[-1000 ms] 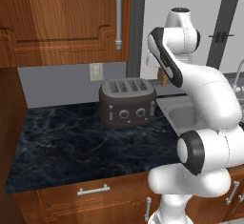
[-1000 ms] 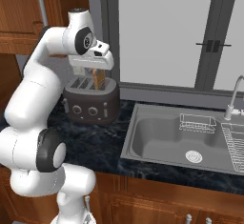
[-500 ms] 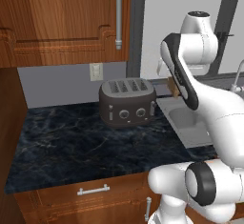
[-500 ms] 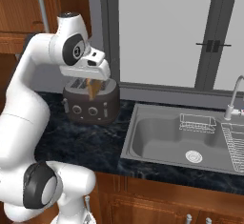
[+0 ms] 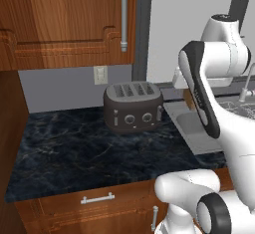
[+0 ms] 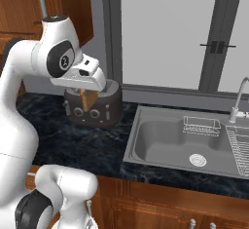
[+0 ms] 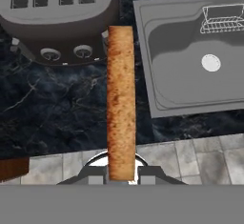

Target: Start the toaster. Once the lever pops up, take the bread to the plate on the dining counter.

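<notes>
Btwn claw [image 7: 122, 170] tips: bread [image 7: 120, 108] edge-on, lengthwise outward.

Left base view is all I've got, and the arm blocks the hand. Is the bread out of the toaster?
Observer: Yes. In the hand view the bread is clamped edge-on between the fingers, clear of the toaster.
Operator: Any slice left in the slots?
Observer: The hand view shows four slots, all dark, no slice in them.
Operator: What's to the right of the toaster? The arm covers it.
Observer: A steel sink set into the counter, with a wire rack at its back edge in the right base view.
</notes>
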Tool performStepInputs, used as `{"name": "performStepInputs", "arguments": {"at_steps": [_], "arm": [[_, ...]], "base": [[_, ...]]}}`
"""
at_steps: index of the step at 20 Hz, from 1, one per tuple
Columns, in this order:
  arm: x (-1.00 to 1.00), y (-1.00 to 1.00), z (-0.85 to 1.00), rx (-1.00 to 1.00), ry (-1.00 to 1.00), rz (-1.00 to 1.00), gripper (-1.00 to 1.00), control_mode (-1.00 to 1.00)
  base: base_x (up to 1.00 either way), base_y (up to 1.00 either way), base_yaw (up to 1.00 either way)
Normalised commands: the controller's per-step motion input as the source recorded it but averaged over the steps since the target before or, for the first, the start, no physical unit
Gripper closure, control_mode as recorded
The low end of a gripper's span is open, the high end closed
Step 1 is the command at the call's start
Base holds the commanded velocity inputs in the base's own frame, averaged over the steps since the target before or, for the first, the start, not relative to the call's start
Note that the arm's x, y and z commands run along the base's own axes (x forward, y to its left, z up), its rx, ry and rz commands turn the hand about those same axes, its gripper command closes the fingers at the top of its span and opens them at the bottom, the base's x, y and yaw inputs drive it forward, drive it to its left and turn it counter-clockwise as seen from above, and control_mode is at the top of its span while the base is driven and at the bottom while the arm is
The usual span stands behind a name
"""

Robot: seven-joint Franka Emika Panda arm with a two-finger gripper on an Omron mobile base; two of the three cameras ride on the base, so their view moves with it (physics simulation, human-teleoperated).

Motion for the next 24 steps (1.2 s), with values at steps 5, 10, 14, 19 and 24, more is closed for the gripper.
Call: {"name": "performStepInputs", "arguments": {"at_steps": [5,10,14,19,24], "arm": [[-0.52,0.0,0.11,0.0,0.0,0.0,1.0,-1.0],[-0.48,0.0,0.05,0.0,0.0,0.0,1.0,-1.0],[-0.44,0.0,0.02,0.0,0.0,0.0,1.0,-1.0],[-0.09,0.0,0.0,0.0,0.0,0.0,1.0,1.0],[0.0,0.0,0.0,0.0,0.0,0.0,1.0,1.0]], "base": [[0.0,0.0,0.0],[0.0,0.0,0.0],[0.0,0.0,0.0],[-0.55,0.0,0.0],[-1.0,-0.02,0.13]]}}
